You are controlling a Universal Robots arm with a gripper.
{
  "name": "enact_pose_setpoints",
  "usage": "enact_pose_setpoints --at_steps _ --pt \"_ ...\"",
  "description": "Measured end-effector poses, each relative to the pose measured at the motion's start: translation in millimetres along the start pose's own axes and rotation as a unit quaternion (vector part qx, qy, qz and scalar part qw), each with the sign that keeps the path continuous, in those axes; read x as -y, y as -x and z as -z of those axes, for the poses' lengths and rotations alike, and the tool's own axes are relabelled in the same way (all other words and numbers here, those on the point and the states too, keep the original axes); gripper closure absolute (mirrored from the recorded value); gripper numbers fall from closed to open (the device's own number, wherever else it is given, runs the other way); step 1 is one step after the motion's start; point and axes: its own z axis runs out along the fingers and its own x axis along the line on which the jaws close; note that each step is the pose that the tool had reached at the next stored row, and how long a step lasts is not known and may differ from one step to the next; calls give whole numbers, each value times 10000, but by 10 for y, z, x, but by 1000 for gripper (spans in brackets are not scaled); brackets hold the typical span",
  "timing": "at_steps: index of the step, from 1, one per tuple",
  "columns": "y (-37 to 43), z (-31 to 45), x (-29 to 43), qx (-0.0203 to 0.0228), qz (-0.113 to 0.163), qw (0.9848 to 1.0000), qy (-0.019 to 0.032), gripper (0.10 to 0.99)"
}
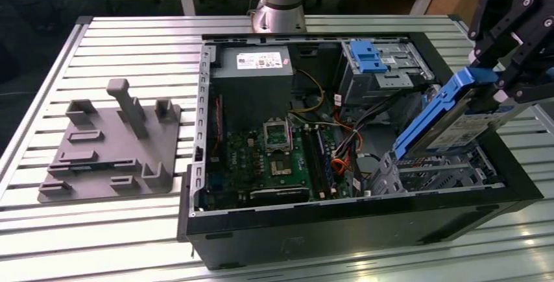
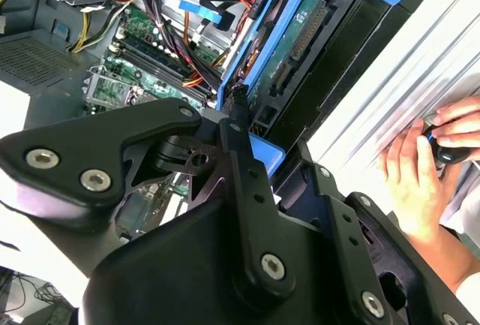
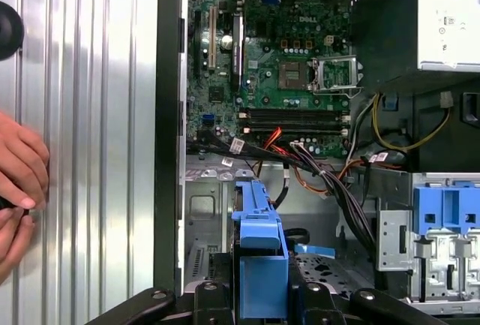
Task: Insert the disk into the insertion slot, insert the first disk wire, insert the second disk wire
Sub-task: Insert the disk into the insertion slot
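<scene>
Clenched in end effector point(image 1: 502, 78): disk point(image 1: 445, 123), tilted, long axis sloping down toward slot point(image 1: 433, 173). Low end at slot's mouth; touching or not, cannot tell. Not yet seated. Little room: cables point(image 1: 346, 149) near on the inner side, case rim point(image 1: 517, 179) just beside on the outer. Person's hand point(image 2: 420, 167) outside case over table point(image 1: 130, 230), apart from disk.
</scene>
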Motion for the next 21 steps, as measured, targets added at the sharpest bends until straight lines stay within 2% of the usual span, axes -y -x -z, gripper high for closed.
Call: enact_pose_setpoints --at_steps 21 --pt "-14 -52 10 -4 0 10000 0 725"
